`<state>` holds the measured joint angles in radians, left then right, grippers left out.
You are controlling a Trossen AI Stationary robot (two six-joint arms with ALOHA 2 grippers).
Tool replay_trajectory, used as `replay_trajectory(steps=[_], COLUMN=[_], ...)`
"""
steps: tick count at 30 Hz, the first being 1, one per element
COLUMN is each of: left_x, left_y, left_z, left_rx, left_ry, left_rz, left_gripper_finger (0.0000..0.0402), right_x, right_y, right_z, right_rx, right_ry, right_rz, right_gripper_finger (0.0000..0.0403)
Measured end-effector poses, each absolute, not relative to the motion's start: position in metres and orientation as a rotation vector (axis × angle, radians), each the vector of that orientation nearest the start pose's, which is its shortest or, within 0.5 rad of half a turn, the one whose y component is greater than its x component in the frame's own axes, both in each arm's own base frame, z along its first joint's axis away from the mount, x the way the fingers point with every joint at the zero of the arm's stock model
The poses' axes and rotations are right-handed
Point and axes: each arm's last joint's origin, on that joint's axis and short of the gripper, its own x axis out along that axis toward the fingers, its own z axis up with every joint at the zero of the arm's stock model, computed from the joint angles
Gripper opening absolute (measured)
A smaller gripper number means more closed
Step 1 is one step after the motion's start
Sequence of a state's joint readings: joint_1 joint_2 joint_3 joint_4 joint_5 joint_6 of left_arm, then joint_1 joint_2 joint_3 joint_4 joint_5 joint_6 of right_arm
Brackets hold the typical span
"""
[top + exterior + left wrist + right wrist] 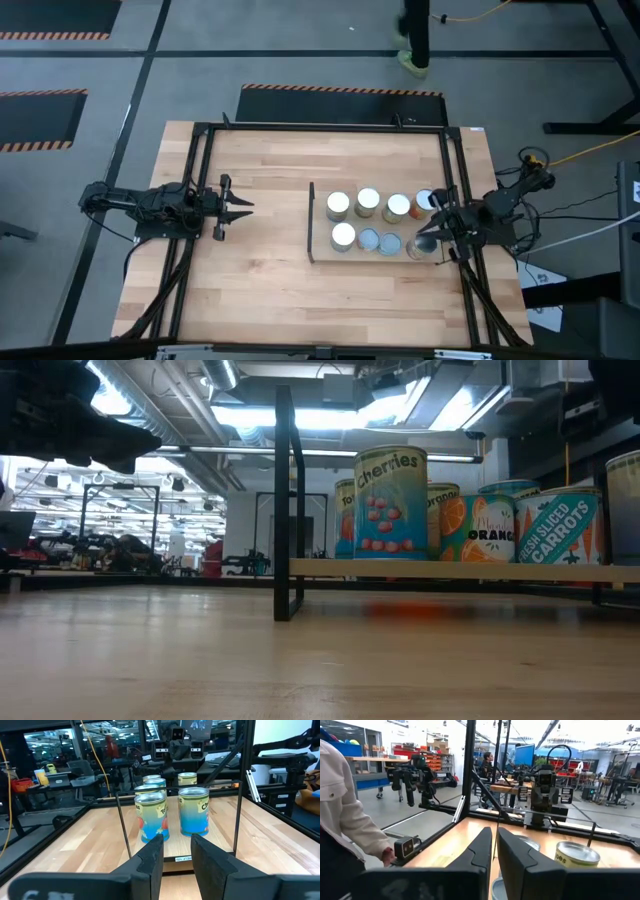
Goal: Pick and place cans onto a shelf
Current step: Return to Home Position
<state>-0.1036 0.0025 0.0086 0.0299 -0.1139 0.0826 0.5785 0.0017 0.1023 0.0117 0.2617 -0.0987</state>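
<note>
Right gripper (432, 228) hangs over the right end of the shelf (325, 255). In its wrist view its fingers are drawn almost together, with only a thin slit between them and nothing in it. Below it stands the nearest can (420, 247), upright on the board, and I cannot tell whether the gripper touches it.

Going on from there, the other cans (368, 201) stand in two rows along the shelf, all upright and close to each other. From the table level I read the Cherries can (390, 500) at the front, next to the dark upright frame (285, 500) which stands at the far end of the shelf. I see no can left on the bare tabletop (260, 290).

Well apart, on the other side of the frame, the left gripper (240, 208) waits above the wood. It points at the shelf with a narrow gap between its fingers, and it is empty too. Beyond the table edge a person (345, 810) stands close to the right arm.

I judge that the placing is done and the step now is to bring the arm back to rest. For this I should pull the right gripper back toward its own side. Whether a sideways move at this height would clear the nearest can, I cannot tell.
</note>
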Motion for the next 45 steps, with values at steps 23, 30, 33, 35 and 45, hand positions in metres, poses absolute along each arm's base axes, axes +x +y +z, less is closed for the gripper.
replay_trajectory(steps=[23, 30, 33, 35, 45], left_x=[0.097, 0.097, 0.097, 0.097, 0.097], left_y=[-0.007, -0.007, -0.007, -0.007, -0.007], left_z=[0.169, 0.169, 0.169, 0.169, 0.169], left_rx=[0.078, 0.078, 0.078, 0.078, 0.078], left_ry=[-0.035, -0.035, -0.036, -0.036, -0.036], left_rz=[0.013, 0.013, 0.013, 0.013, 0.013], left_gripper_finger=[0.0092, 0.0092, 0.0092, 0.0092, 0.0092], right_x=[0.09, 0.092, 0.092, 0.092, 0.093], right_y=[0.025, 0.017, 0.014, 0.013, 0.015], right_z=[0.181, 0.178, 0.178, 0.178, 0.177], right_rx=[-0.123, -0.136, -0.138, -0.139, -0.124], right_ry=[-0.132, -0.088, -0.082, -0.081, -0.088], right_rz=[-0.07, -0.188, -0.235, -0.245, -0.156], right_gripper_finger=[0.0035, 0.0035, 0.0035, 0.0035, 0.0035])
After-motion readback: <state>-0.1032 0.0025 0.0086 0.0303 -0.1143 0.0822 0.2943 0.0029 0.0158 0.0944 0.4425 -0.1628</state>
